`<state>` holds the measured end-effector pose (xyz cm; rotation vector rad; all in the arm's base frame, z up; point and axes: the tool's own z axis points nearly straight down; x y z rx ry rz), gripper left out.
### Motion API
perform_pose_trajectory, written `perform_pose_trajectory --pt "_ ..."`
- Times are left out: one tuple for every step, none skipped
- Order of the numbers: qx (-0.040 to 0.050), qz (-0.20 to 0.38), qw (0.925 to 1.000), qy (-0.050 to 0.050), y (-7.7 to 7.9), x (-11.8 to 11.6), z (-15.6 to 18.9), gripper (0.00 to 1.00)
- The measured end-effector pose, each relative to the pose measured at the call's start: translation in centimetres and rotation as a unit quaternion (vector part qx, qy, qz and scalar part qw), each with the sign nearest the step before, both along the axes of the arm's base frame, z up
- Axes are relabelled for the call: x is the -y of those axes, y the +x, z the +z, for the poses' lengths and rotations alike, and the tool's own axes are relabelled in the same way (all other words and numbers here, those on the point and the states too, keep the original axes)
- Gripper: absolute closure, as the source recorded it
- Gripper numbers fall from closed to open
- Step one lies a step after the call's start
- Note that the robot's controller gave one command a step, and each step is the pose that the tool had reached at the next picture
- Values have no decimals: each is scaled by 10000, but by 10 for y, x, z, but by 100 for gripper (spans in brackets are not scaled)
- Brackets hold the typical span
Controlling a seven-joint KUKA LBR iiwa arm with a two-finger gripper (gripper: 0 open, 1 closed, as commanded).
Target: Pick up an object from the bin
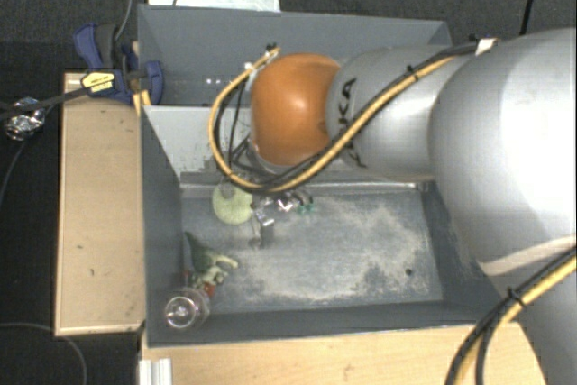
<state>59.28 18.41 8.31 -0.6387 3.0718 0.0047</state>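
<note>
Big grey arm (505, 158) sits closest to us, reaching in from the right. Left to right in the bin (361, 257) we've got a clear round thing (183, 311) in the front-left corner, a little toy figure (207, 266), a pale green ball (233, 205) by the back wall, then the gripper (262, 228) just beside that ball. We can't tell if it's open or closed.

The grey metal bin (361, 261) has sloping walls and a flat floor, scuffed pale and dusty across its middle and right; a pale green ball (232, 206) rests on the left of the floor, near the back wall; a small green scrap (308, 208) lies further right along that wall, too small to name; toward the front-left corner lies a green and tan toy figure (208, 267); just beside it, in the corner itself, sits a clear round container (183, 311).
</note>
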Motion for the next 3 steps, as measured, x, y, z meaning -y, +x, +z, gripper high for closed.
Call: perform_pose_trajectory --pt "64 -1607 9870 62 1 4 -9 100" --pt "64 -1615 9868 62 1 4 -9 100" --pt "99 -1624 9866 82 3 4 40 100"
